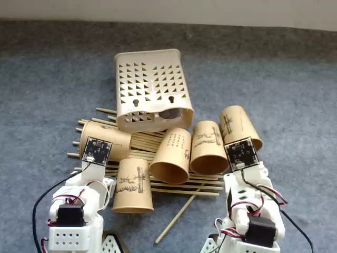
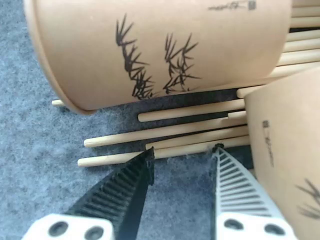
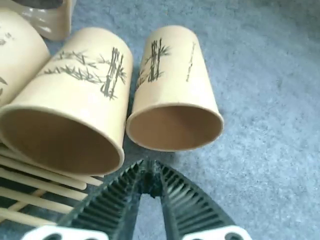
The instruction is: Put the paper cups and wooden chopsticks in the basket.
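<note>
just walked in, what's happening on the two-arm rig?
Tan paper cups and wooden chopsticks lie loose on the grey cloth beside the white perforated plastic basket, which is tipped on its side. Neither arm holds anything. The left claw is open, tips down at the chopsticks beside a cup. The right claw is shut, facing a cup's open mouth.

High camera down over the whole table [image 1: 52, 79], both wrist cameras close over its paper cups [image 3: 175, 75] and chopsticks [image 2: 165, 131]
</note>
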You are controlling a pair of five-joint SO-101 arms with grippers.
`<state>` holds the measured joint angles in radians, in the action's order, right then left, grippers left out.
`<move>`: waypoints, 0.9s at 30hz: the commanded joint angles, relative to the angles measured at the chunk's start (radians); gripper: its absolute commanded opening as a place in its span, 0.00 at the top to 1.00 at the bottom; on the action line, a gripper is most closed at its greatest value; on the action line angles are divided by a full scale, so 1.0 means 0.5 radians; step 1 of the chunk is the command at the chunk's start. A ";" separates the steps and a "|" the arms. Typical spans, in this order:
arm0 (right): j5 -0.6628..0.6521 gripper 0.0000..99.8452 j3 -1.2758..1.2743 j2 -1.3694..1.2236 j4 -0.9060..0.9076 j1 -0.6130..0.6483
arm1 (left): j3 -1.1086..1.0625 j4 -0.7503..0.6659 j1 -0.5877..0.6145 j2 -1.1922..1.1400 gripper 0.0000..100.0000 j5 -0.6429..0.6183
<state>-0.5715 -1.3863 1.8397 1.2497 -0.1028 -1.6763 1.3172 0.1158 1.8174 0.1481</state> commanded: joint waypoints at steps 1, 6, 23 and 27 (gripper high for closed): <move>-0.009 0.99 0.189 -0.005 0.014 -0.020 | -0.038 0.006 -0.026 0.011 0.81 0.006; 0.123 0.99 0.262 -0.005 0.014 -0.023 | -0.038 0.006 -0.026 0.011 0.81 0.006; 0.295 0.94 0.646 -0.219 0.002 0.216 | -0.038 0.006 -0.026 0.011 0.81 0.006; 0.307 0.93 0.830 -0.575 0.014 0.311 | -0.038 0.006 -0.026 0.011 0.81 0.006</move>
<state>-0.4335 -1.0610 1.6817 1.2528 0.0077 -1.6763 1.3172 0.1158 1.8174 0.1481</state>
